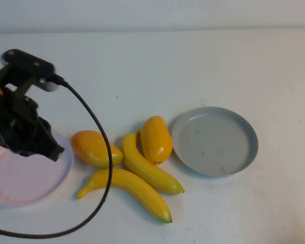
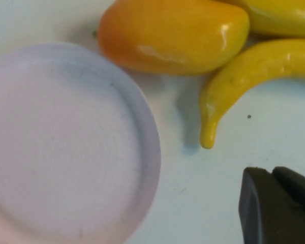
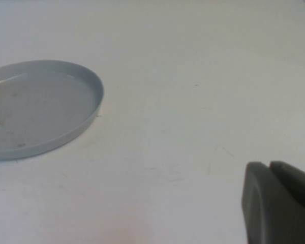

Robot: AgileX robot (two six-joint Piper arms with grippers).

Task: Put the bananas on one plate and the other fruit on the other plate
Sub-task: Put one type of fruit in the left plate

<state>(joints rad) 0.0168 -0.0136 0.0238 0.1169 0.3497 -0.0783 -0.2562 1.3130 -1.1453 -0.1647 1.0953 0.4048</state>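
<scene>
1. Left gripper [image 1: 46, 150] hovers over pink plate [image 1: 20, 178]; fingers state: together.
2. Right gripper [image 3: 279, 203] near grey plate [image 1: 215, 141], fingers together.
3. Bananas [image 1: 142, 175] & mangoes [image 1: 124, 143] on desk [image 1: 193, 61] btw both plates.

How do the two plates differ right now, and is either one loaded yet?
The grey-blue plate lies right of the fruit, in the open; the pale pink plate lies left, partly under the left gripper. The grey one shows small dark specks; the pink looks plain. A mango-like fruit sits right by the grey rim, another just off the pink rim. Both are round, shallow, similar in size, and hold nothing. The right gripper hovers over bare table.
</scene>
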